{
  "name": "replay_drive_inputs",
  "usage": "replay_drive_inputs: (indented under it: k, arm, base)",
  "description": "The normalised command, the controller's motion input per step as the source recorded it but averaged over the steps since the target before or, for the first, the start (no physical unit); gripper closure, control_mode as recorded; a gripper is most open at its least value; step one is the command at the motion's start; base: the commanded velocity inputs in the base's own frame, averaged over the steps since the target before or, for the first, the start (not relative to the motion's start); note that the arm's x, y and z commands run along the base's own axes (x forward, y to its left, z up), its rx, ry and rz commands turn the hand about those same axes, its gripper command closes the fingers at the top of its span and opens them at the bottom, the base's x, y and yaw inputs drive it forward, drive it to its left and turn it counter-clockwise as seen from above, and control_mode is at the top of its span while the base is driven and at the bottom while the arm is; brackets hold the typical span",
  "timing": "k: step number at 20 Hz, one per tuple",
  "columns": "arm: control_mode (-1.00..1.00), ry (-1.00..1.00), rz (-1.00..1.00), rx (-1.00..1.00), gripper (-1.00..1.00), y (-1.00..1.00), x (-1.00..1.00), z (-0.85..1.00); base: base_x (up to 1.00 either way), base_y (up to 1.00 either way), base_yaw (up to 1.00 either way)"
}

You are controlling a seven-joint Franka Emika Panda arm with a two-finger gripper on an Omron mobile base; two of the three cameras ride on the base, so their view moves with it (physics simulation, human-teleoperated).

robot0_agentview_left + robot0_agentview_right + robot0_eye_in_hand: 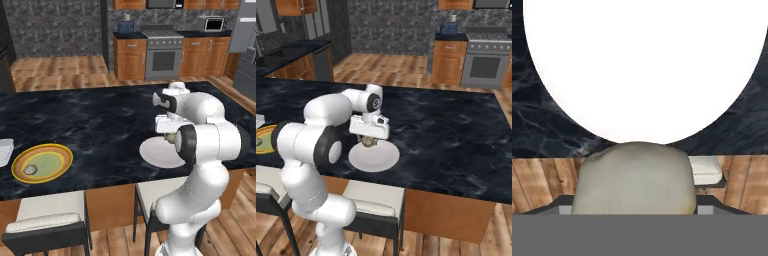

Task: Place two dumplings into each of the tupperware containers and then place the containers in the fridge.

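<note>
The white arm reaches over the near edge of the dark marbled surface (100, 125), its pincer (370, 142) pointing down above a flat white round plate (374, 157) that lies close to that edge. A dumpling (369, 142), beige-grey and wrinkled, sits between the pincer's fingers just above the plate; the fingers stand wide with the lump filling the gap, so the pincer is clamped on the dumpling. In the hand view the same dumpling (634, 179) bulges large at the bottom between the dark fingertips, with the white plate (642, 65) spreading beyond it and the marbled surface around that.

Well to the left on the surface lies a round green plate with a yellow rim (42, 163), and a second dumpling (30, 169) rests on its left part. Just beyond that plate, at the left edge of the left base view, the corner of a white tupperware container (5, 150) shows on the surface.

Two cushioned stools (50, 215) stand under the near edge of the surface. Across the wooden floor stands a steel oven (163, 57) between wooden cabinets, and part of the grey fridge (246, 45) shows at the far right of the left base view.
</note>
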Motion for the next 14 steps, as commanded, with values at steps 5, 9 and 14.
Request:
replay_drive_inputs:
  k: [5, 9, 14]
  arm:
    - [-1.00, -0.06, 0.00, -0.01, 1.00, 0.11, -1.00, 0.78]
    - [-1.00, -0.03, 0.00, 0.00, 1.00, 0.09, -0.92, 0.54]
    - [-1.00, 0.00, 0.00, -0.03, 1.00, 0.33, -0.45, 0.57]
  base:
    - [0.00, 0.00, 0.00]
    - [0.00, 0.00, 0.00]
    - [0.00, 0.00, 0.00]
